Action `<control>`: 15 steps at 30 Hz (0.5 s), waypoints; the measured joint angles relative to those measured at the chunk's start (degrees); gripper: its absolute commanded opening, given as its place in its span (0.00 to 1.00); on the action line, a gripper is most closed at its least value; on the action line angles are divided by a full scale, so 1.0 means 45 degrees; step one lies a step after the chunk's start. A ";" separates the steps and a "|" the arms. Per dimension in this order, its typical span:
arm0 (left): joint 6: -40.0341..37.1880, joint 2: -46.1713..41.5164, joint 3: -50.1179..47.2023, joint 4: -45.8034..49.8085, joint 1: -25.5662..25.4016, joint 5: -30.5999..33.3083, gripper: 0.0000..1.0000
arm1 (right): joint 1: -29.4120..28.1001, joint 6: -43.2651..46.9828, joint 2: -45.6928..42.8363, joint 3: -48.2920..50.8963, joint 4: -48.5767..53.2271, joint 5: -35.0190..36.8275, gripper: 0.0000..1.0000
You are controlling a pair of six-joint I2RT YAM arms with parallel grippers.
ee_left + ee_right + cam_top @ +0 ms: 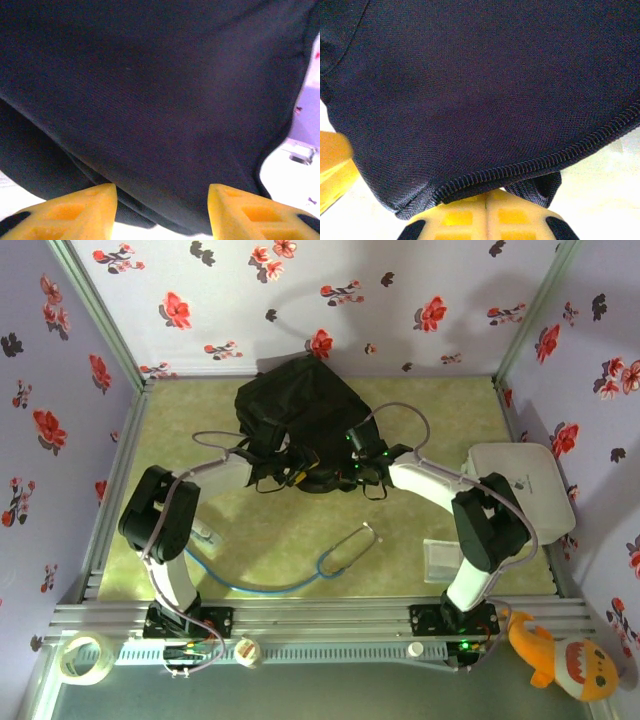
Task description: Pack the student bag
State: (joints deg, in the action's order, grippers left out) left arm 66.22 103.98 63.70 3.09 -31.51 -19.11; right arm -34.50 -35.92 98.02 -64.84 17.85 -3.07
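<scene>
Ahead of the left gripper (162, 212), whose yellow fingers (75, 210) stand wide apart and hold nothing, the student bag (160, 100) spreads as a slack black sheet reaching down between the tips. It looks light and limp, likely to sag or slide, so seams and webbing should make better holds than plain cloth. Just above the right gripper (487, 217) runs the zip edge (535, 162); those fingers are pressed together, seemingly nipping that hem. Both wrist views crop the bag, so its opening, straps and contents are hidden, and the pinch itself is hard to confirm.
</scene>
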 measured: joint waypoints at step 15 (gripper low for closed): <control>0.0078 0.0714 0.0947 0.0947 -0.0024 0.0685 0.00 | 0.0024 -0.0015 -0.0845 0.0121 0.0053 0.0690 0.00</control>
State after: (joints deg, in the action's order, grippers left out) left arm 66.57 107.20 67.96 7.35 -31.62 -16.03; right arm -34.39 -35.99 94.21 -64.29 18.09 0.03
